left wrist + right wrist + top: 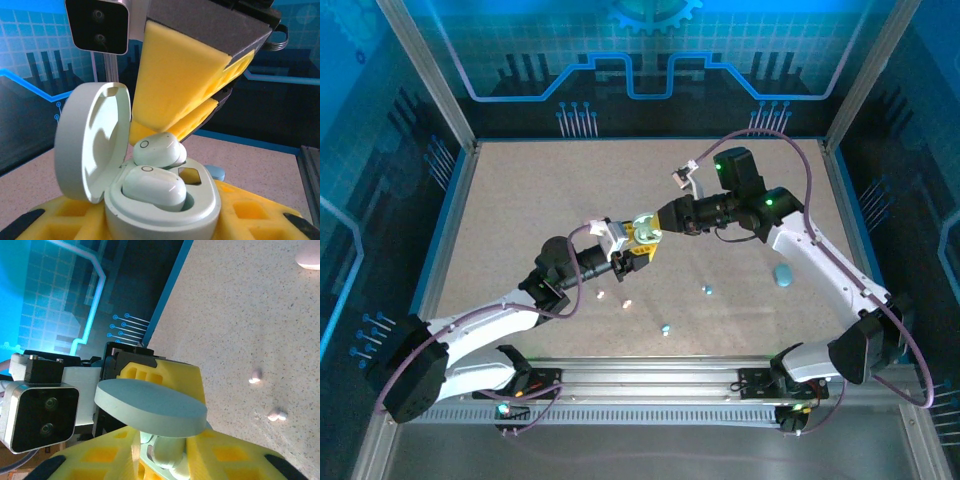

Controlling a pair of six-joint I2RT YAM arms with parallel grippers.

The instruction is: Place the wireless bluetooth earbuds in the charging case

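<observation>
Earbuds are split between the charging case (162, 212) and the table (520, 220). The case is pale and rounded, held up off the table near its centre, with its lid (92, 142) hinged open to the left in the left wrist view. One white earbud (154, 186) lies seated in the near well. A second white earbud (159, 149) sits tilted at the far well, not fully down.

The left gripper (160, 224) is clamped on the case, one yellow foam finger pressed to each side of the body. The right gripper (162, 459) comes in from the opposite side, its yellow fingers straddling the second earbud just behind the lid. Whether those fingers are pinching the earbud or merely stand beside it cannot be told, since the contact is hidden.

Four loose earbuds lie on the table nearer the arm bases: two whitish ones (603, 294) close together and two light blue ones (665, 328) a little apart. A light blue oval case (782, 274) rests closed farther right, beside the right arm.
</observation>
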